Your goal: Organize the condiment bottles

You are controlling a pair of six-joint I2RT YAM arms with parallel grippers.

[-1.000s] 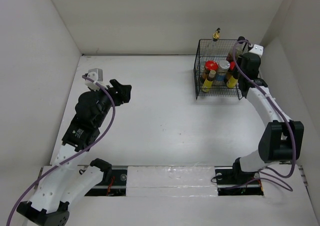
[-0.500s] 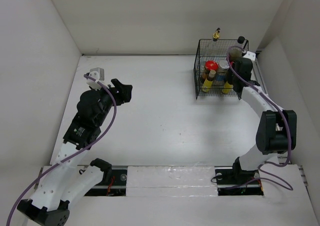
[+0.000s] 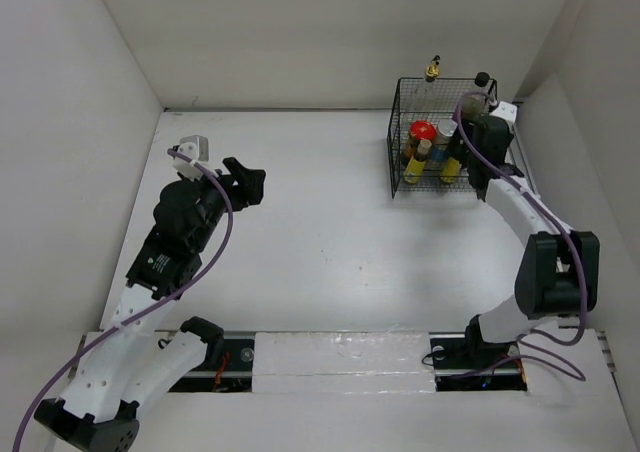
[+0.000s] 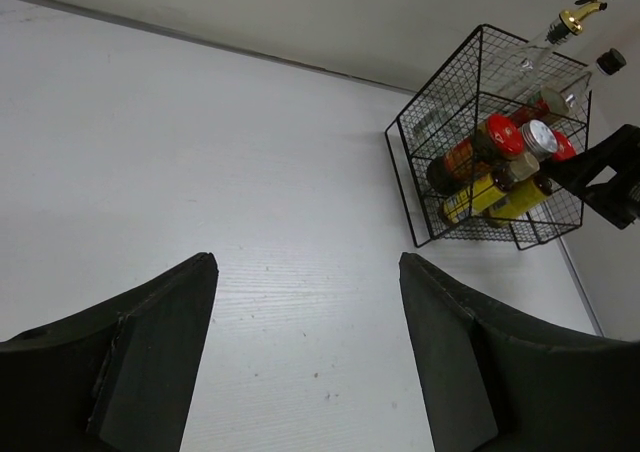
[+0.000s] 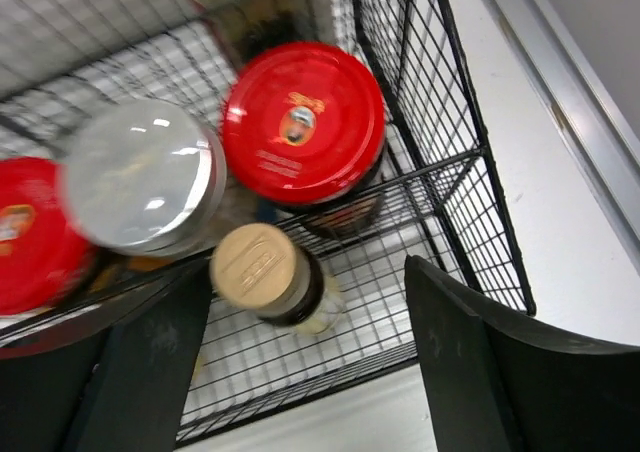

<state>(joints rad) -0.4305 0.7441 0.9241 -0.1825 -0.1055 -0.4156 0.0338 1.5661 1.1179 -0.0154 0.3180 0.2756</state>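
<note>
The condiment bottles stand in a black wire basket at the back right. I see a red-lidded jar, a silver-lidded shaker, a tiny yellow bottle, a tall gold-capped bottle and a black-capped bottle. My right gripper hangs open over the basket's near right corner. In the right wrist view a tan-capped yellow bottle stands free between its open fingers, beside a red-lidded jar and the shaker. My left gripper is open and empty at the left.
The basket's wire walls rise close round the right fingers. A side wall stands just right of the basket, and the back wall runs behind it. White tabletop lies between the two arms.
My right gripper has opened and let go of the tan-capped yellow bottle, which now stands in the basket. The left jaws have widened a little; that arm has barely moved.
</note>
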